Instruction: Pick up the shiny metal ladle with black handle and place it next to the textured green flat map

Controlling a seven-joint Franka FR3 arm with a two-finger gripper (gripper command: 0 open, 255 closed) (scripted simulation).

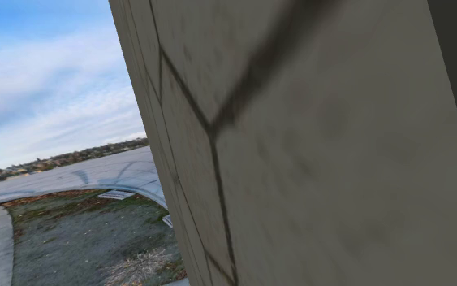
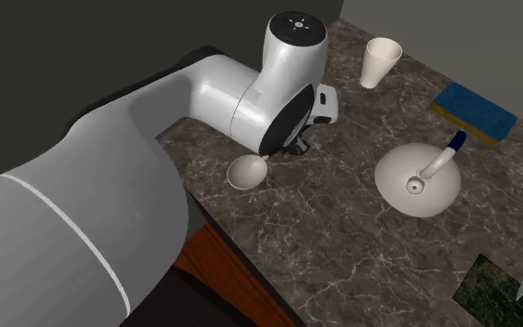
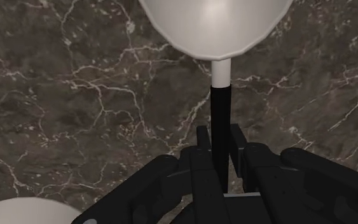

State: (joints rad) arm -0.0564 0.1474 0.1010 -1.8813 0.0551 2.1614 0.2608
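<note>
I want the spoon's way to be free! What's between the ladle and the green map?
Nothing. In the second exterior view the marbled counter between the ladle and the green map is bare; the white dish sits off to one side.

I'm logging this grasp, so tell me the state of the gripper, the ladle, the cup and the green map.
gripper: shut on the ladle's black handle.
ladle: bowl opening upward, low over the counter, handle clasped between the fingers.
cup: upright on the counter.
green map: lying flat, well apart from the ladle.
</note>
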